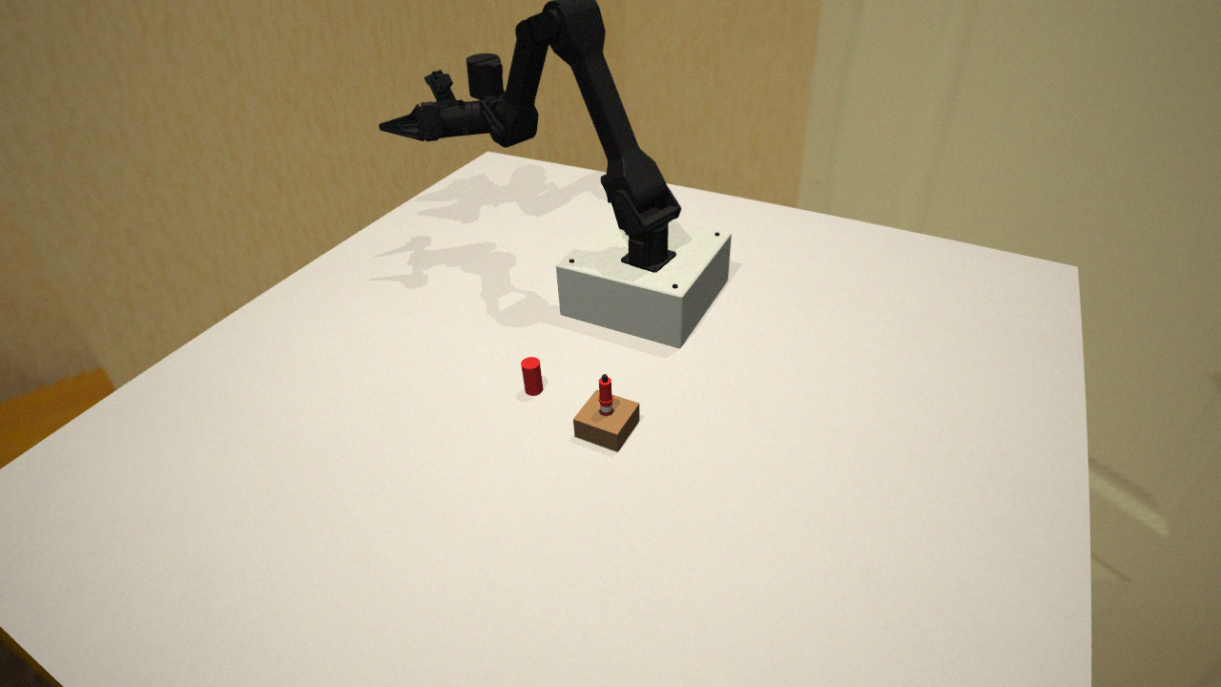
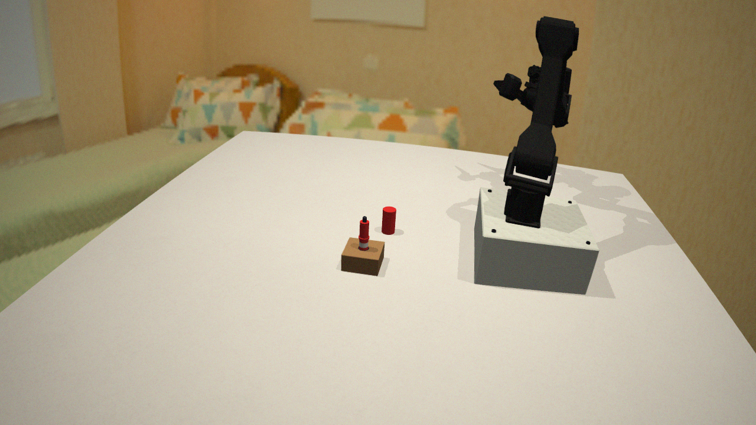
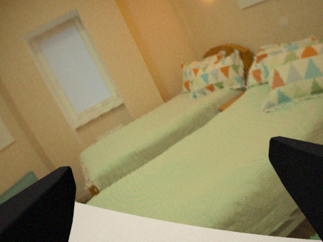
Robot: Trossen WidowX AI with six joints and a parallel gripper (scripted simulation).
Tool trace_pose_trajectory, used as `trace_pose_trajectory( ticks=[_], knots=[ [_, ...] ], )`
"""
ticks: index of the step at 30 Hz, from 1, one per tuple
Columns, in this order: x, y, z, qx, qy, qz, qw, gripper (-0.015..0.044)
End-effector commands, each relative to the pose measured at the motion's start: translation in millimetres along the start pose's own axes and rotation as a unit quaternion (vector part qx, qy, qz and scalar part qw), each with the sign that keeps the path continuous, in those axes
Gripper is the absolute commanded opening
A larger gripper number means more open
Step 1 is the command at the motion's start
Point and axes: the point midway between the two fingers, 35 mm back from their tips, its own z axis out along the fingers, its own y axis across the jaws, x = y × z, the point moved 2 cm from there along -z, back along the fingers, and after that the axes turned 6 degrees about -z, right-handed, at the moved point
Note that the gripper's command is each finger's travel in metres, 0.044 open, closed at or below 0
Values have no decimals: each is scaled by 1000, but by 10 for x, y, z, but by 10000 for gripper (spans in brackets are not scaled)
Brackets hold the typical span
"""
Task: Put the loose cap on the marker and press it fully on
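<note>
A red marker [image 1: 605, 394] [image 2: 363, 232] with a black tip stands upright in the brown holder block [image 1: 603, 431] [image 2: 362, 260] near the middle of the table. Its red cap [image 1: 531, 376] [image 2: 388, 220] stands loose on the table a short way from the block, on the side towards the arm's base. My gripper [image 1: 388, 128] [image 3: 174, 163] is open and empty. It is held high in the air, far from both, pointing out past the table's edge. In the wrist view only the two dark fingers, the table edge and the room show.
The arm stands on a grey base box [image 1: 640, 299] [image 2: 534, 258] behind the marker. The white table [image 1: 768, 512] [image 2: 211, 317] has edges on all sides. Beds with patterned pillows [image 2: 227, 105] [image 3: 215, 72] lie beyond the table.
</note>
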Motion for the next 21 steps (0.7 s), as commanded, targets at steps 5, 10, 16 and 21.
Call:
trace_pose_trajectory(
  ticks=[5, 10, 16, 21],
  knots=[
    [189, 381, 436, -18, 47, 24, 998, 269],
    [528, 1069, 894, -47, 136, 38, 989, 233],
    [949, 2039, 1107, -91, 258, 6, 962, 233],
    [1286, 2839, 969, -138, 366, -54, 919, 233]
  ],
)
